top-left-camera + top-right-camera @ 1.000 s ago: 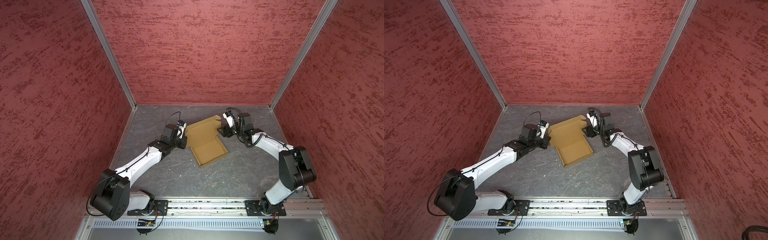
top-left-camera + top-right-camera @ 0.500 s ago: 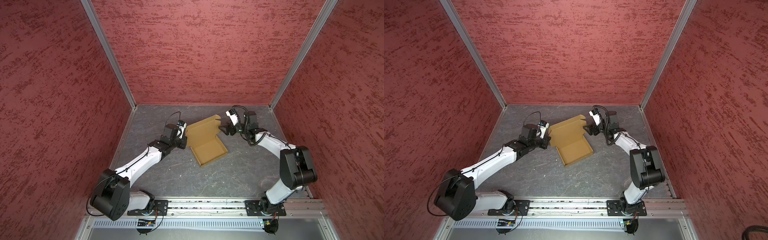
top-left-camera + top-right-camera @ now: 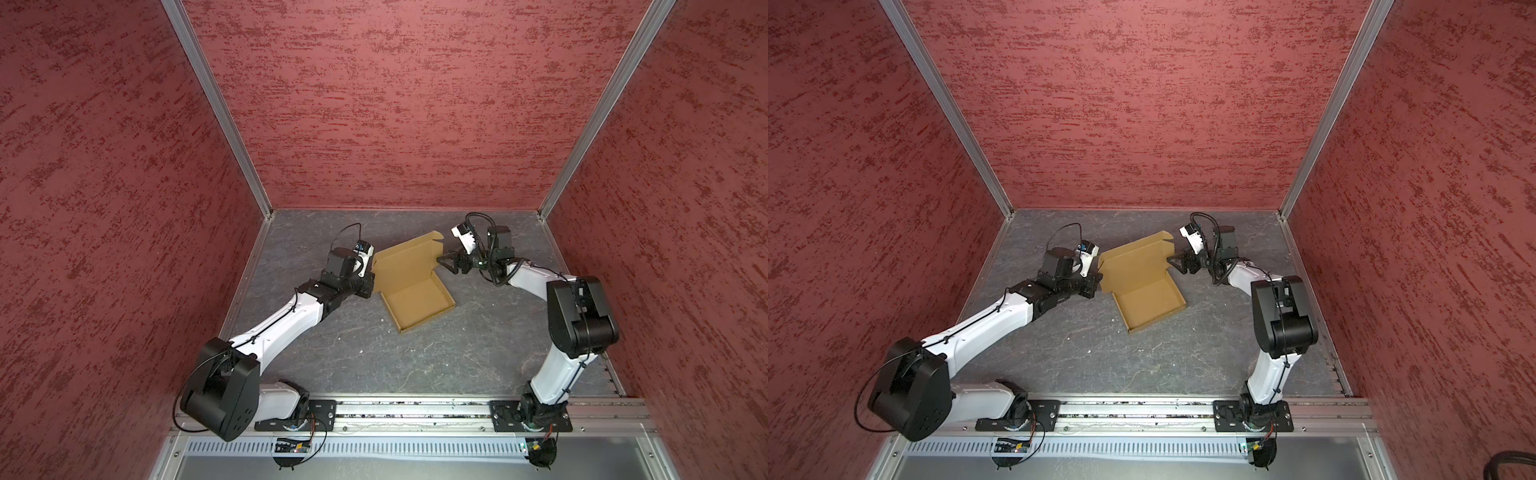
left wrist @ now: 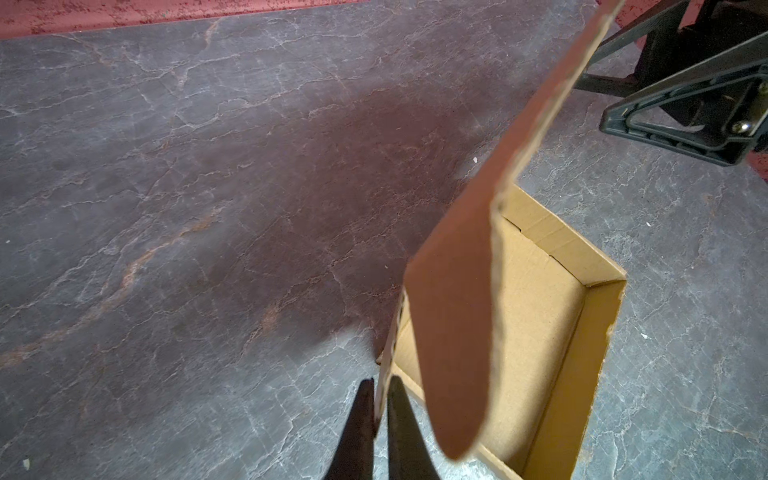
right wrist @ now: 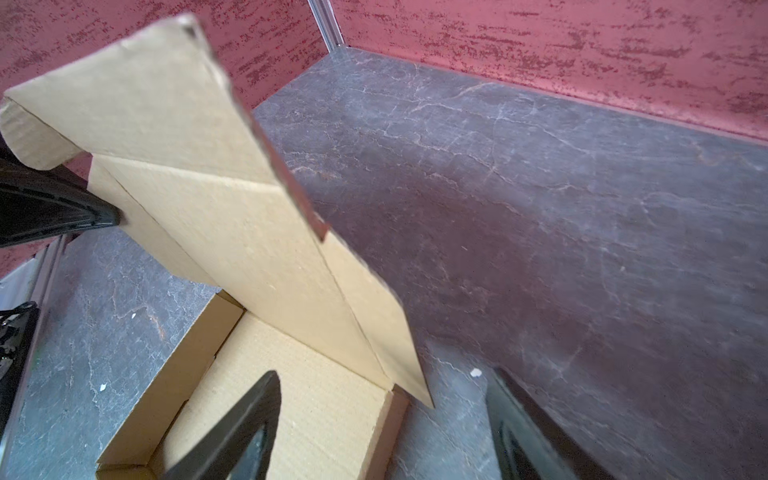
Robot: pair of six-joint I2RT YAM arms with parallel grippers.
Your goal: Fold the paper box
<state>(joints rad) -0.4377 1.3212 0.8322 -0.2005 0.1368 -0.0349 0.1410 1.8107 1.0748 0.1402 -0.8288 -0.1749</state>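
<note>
Looking at your one box on the table, lid raised: of two grippers, the left gripper is pinched onto the lid's side flap, and the right gripper is spread wide beside the lid, holding nothing.

We can read no text, label, brand or number in any of these views. The paper box shows plain brown cardboard on every face we can see. Anything printed elsewhere in the scene is too small or blurred for us to make out.
</note>
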